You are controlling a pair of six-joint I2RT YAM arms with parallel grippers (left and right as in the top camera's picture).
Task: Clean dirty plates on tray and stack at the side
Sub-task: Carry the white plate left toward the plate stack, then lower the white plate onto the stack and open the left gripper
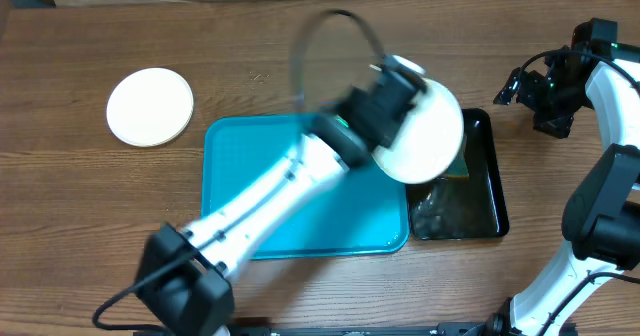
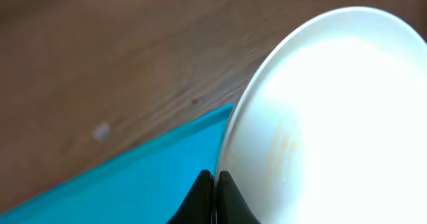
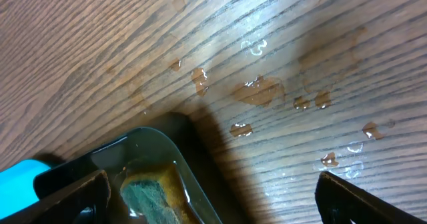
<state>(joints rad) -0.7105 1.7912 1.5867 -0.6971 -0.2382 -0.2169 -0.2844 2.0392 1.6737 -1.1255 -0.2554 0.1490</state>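
My left gripper (image 1: 385, 101) is shut on the rim of a white plate (image 1: 428, 134) and holds it tilted above the right end of the turquoise tray (image 1: 240, 166). In the left wrist view the fingertips (image 2: 215, 184) pinch the plate's edge, and the plate (image 2: 333, 117) shows a faint orange smear. The tray (image 2: 133, 184) lies below it. A second white plate (image 1: 150, 106) lies flat on the table at the far left. The plate with the yellow-green rim is out of view. My right gripper (image 1: 532, 91) is open and empty, over the table right of the black tray; its fingers (image 3: 213, 204) are spread wide.
A narrow black tray (image 1: 485, 191) holding water and a green-yellow sponge (image 1: 455, 168) stands right of the turquoise tray; both also show in the right wrist view, tray (image 3: 167, 144) and sponge (image 3: 150, 194). Water drops (image 3: 257, 91) lie on the wood beside it.
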